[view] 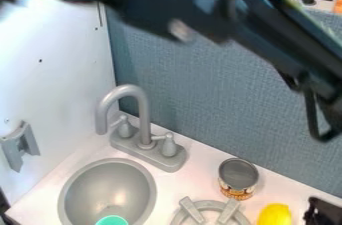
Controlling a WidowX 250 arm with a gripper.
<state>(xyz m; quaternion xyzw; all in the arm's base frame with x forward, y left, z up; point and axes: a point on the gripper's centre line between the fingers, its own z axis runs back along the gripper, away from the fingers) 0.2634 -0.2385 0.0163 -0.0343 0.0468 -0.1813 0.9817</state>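
Observation:
The black arm crosses the top of the view from the upper left and runs down to the right edge, where a thin black loop hangs below it. Low at the right edge, a black shape is partly cut off. Nearest to it is a yellow object (275, 215) at the bottom edge. A closed metal can (238, 179) stands upright behind and left of the yellow object. A teal round object (111, 220) is in the sink, cut off by the bottom edge.
A grey sink (107, 189) and a grey faucet (145, 139) are at the left of the white counter. A grey burner ring (208, 205) lies between sink and can. Behind rises a blue-grey wall (214, 109); a white panel (57, 69) stands left.

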